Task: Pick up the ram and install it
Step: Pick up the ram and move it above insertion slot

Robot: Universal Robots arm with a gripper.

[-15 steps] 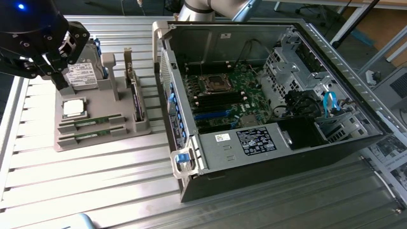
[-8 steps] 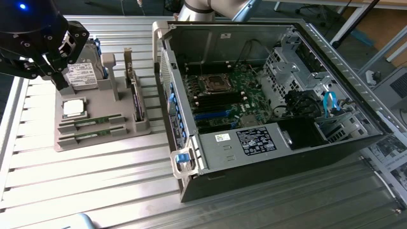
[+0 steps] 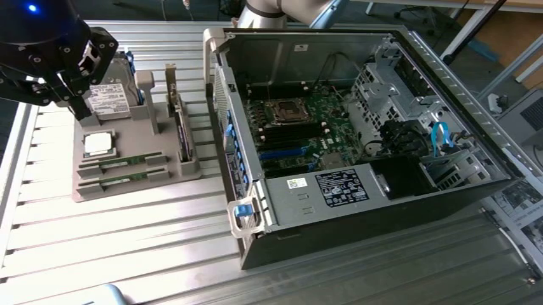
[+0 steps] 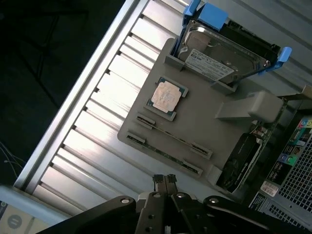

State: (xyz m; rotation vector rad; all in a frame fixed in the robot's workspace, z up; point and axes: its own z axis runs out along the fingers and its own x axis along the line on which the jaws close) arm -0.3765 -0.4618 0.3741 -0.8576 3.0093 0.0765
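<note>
Two ram sticks, long, narrow and green, lie edge-up in parallel slots of a grey holder (image 3: pixel 127 190): one ram stick (image 3: pixel 129 161) (image 4: pixel 173 138) and, beside it, a second (image 3: pixel 127 180) (image 4: pixel 163 155). My black gripper (image 3: pixel 81 109) (image 4: pixel 165 181) hangs by the holder's near end, away from the hard drive, well above the sticks. Its fingertips are pressed together, shut, with nothing between them. The open computer case (image 3: pixel 280 203) stands at the exterior view's right, its motherboard (image 3: pixel 297 130) exposed.
On the same holder sit a square silver processor (image 3: pixel 99 143) (image 4: pixel 167 96), a hard drive (image 3: pixel 112 98) (image 4: pixel 219 57) with a white label, and an upright black card (image 3: pixel 180 130) (image 4: pixel 240 163). The slatted metal table (image 3: pixel 127 248) runs under everything; a dark drop lies past its edge.
</note>
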